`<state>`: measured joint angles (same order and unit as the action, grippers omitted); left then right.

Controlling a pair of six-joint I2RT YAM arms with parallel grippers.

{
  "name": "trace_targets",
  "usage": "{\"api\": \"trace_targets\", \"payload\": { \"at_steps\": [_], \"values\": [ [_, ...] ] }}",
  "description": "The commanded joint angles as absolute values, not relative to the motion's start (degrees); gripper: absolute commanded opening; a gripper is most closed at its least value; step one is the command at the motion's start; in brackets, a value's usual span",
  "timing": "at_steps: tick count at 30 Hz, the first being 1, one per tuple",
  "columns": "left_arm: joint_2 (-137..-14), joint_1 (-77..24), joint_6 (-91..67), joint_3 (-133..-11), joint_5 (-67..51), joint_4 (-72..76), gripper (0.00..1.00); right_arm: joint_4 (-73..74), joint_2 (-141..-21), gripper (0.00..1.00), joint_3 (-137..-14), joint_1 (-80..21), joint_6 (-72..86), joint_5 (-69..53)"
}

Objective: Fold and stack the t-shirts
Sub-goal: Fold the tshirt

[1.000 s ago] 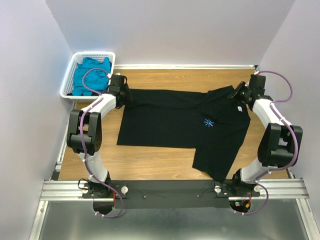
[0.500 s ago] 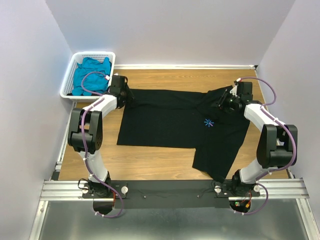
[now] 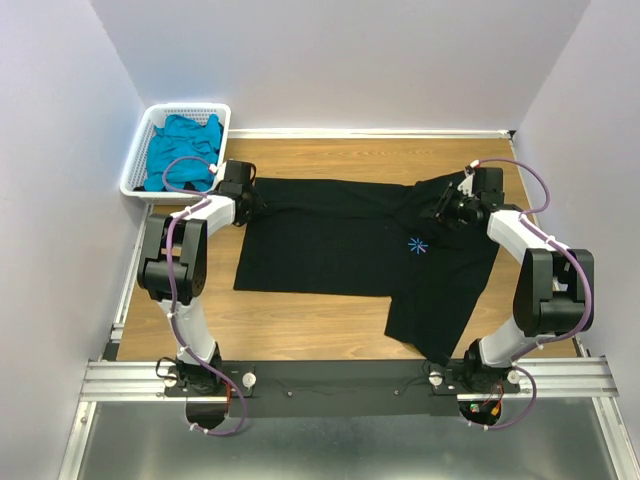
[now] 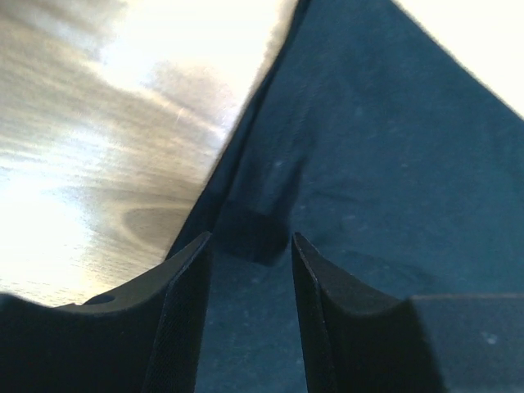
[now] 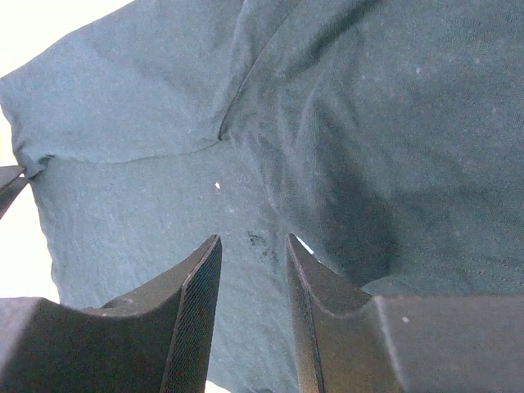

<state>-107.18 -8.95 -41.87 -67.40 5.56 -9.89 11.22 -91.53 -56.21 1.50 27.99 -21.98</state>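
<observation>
The black shirt [image 3: 330,240] lies spread on the wooden table [image 3: 320,325] at mid-frame in the top view. One part of it runs down toward the lower right, almost to the arms' bases. The teal shirt [image 3: 182,140] sits bunched in the white basket [image 3: 190,107] at upper left.

This looks like the grasping step before a first fold. The left gripper [image 3: 248,197] is down at the shirt's upper-left corner, with its jaws partly spread astride the cloth's edge where it meets bare wood. The right gripper [image 3: 444,208] is at upper right over the rumpled cloth. Its jaws are also parted, hovering above the cloth and not pinching it.

Next, both likely need to close on a single layer and lift together, so the cloth carries over evenly.

There is bare wood along the top edge of the shirt and a wider strip below it at lower left. The basket stands near the left gripper, and the side wall is close to the right arm.
</observation>
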Motion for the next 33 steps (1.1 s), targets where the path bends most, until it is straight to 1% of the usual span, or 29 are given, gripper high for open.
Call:
{"api": "trace_targets", "payload": {
  "at_steps": [1, 9, 11, 13, 15, 16, 17, 18, 25, 33],
  "values": [
    [-108.5, -8.6, -43.2, -66.7, 7.7, -8.2, 0.50, 10.1, -91.9, 0.45, -55.1, 1.1, 27.2, -23.5],
    [-110.3, -8.6, -43.2, -67.7, 7.6, -8.0, 0.48, 10.0, -92.3, 0.45, -54.6, 1.1, 27.0, -23.6],
    [-110.2, -8.6, -43.2, -67.8, 7.9, -8.0, 0.40, 9.9, -92.3, 0.45, -54.6, 1.1, 26.8, -23.7],
    [-110.0, -8.6, -43.1, -67.8, 8.2, -8.1, 0.37, 10.0, -92.5, 0.45, -54.6, 1.1, 26.9, -23.6],
    [-110.0, -8.6, -42.9, -67.8, 8.6, -8.2, 0.31, 10.0, -92.4, 0.45, -54.4, 1.1, 26.8, -23.6],
    [-110.0, -8.6, -42.5, -67.9, 8.8, -8.4, 0.25, 10.0, -92.5, 0.45, -54.3, 1.1, 26.7, -23.6],
    [-110.0, -8.6, -42.4, -67.9, 9.0, -8.5, 0.23, 10.1, -92.5, 0.45, -54.3, 1.1, 26.7, -23.4],
    [-110.1, -8.6, -42.2, -68.3, 9.4, -9.1, 0.16, 10.0, -92.5, 0.45, -54.3, 1.1, 26.7, -23.4],
    [-108.5, -8.6, -39.8, -69.8, 14.0, -12.8, 0.15, 10.2, -92.5, 0.45, -53.7, 1.1, 26.5, -21.4],
    [-108.5, -8.6, -37.8, -69.4, 16.8, -14.6, 0.15, 10.5, -91.8, 0.45, -52.8, 1.1, 27.0, -15.5]
  ]
}}
